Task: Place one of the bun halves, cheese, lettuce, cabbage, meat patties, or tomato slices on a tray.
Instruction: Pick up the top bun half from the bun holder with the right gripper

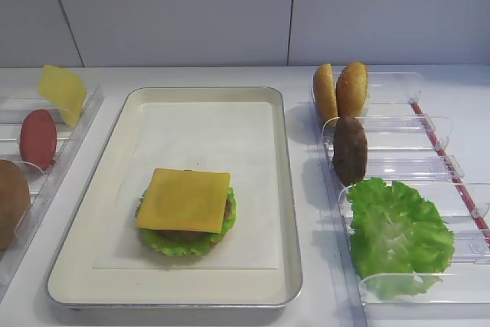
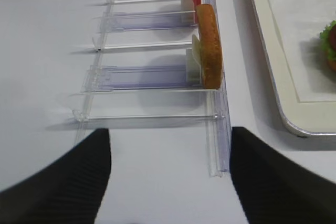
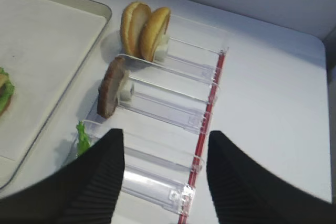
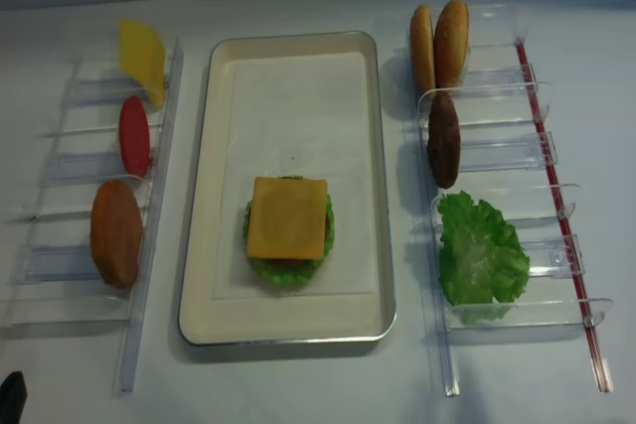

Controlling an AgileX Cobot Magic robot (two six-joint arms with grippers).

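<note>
The tray (image 1: pixel 207 91) holds a stack with a cheese slice (image 1: pixel 184 199) on top, a meat patty and lettuce (image 1: pixel 172 241) beneath. Two bun halves (image 1: pixel 351 89) stand on edge in the right rack, with a meat patty (image 1: pixel 350 149) and lettuce (image 1: pixel 398 231) nearer the front. The left rack carries cheese (image 1: pixel 63 91), a tomato slice (image 1: pixel 38 138) and a brown patty. My right gripper (image 3: pixel 165 134) hangs open and empty in front of the right rack. My left gripper (image 2: pixel 169 132) is open and empty over the table by the left rack's front end.
Clear plastic racks flank the tray: right rack (image 4: pixel 537 146) with a red strip along its outer side, left rack (image 4: pixel 60 196). A wall runs behind the table. A dark tip (image 4: pixel 10 391) shows at the bottom left corner of the overhead view.
</note>
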